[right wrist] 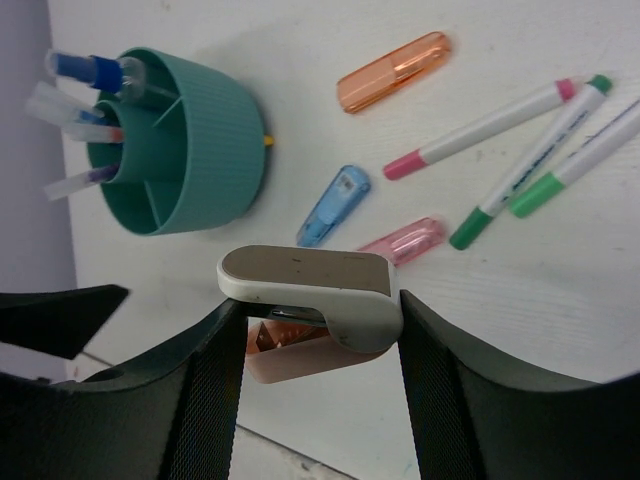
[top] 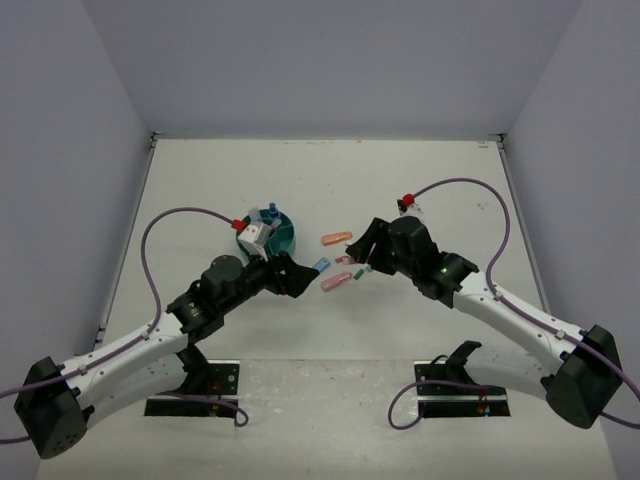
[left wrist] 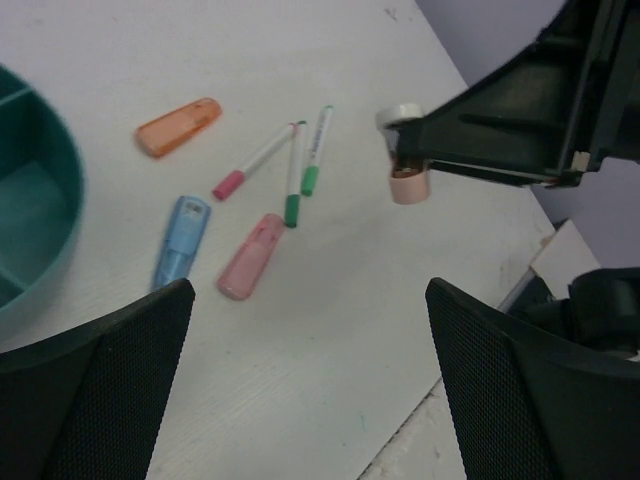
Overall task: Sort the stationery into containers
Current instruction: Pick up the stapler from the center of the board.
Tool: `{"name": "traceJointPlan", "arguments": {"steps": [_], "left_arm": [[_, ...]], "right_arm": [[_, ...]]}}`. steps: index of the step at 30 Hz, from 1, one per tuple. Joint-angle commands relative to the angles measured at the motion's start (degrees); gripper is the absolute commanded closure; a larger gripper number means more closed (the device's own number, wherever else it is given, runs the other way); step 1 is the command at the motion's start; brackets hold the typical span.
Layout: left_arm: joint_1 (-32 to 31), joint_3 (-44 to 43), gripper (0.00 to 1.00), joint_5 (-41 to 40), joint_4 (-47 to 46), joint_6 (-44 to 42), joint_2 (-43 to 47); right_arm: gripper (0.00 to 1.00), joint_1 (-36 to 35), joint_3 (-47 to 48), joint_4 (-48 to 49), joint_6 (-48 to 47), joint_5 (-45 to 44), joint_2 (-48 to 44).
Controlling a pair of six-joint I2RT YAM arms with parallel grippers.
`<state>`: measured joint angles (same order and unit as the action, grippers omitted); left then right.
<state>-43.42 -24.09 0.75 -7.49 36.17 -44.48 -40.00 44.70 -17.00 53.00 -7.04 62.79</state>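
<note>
My right gripper (right wrist: 320, 345) is shut on a small stapler (right wrist: 315, 290) with a white top and pink base, held above the table; it also shows in the left wrist view (left wrist: 405, 160). On the table lie an orange marker (right wrist: 393, 71), a light-blue marker (right wrist: 333, 205), a pink marker (right wrist: 405, 240), a pink-capped white pen (right wrist: 480, 130) and two green-capped pens (right wrist: 530, 165). The round teal organizer (right wrist: 190, 150) holds several pens and a blue-capped bottle (right wrist: 85, 68). My left gripper (left wrist: 310, 400) is open and empty, just right of the organizer (top: 270, 238).
The same markers show in the left wrist view: orange (left wrist: 178, 126), light-blue (left wrist: 181, 238), pink (left wrist: 251, 255). The table's near edge (left wrist: 480, 330) runs some way behind my left gripper. Grey walls enclose the table on three sides.
</note>
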Motion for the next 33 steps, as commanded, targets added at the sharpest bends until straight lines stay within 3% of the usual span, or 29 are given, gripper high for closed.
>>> {"name": "traceJointPlan", "arguments": {"steps": [1,12,19,24,29,33], "left_arm": [[-8.1,-2.9,0.02,-2.8,-18.5,-2.4,-5.9],[-10.4,-4.3,0.07,-8.6,-21.6,-2.9,-11.3],[-10.3,-5.3,0.24,-14.0,-19.8,-2.2,-11.8],[-10.3,-4.9,0.24,-13.8,-21.6,-2.3,-11.7],[-10.3,-5.7,0.43,-14.5,-21.2,-2.6,-11.5],[-10.4,-5.3,0.70,-14.4,-21.0,-3.0,-10.6]], "right_arm": [[0.82,-4.4,5.3,4.7,7.2,-6.1,-0.8],[0.81,-10.6,7.7,6.4,11.5,-12.0,-0.2],[0.80,-13.8,6.7,8.6,12.8,-15.0,-0.8],[0.79,-15.2,7.9,9.4,12.5,-14.8,0.7],[0.79,-16.0,8.4,10.2,12.2,-14.5,1.4],[0.78,-16.3,8.5,10.4,12.0,-14.3,2.1]]}}
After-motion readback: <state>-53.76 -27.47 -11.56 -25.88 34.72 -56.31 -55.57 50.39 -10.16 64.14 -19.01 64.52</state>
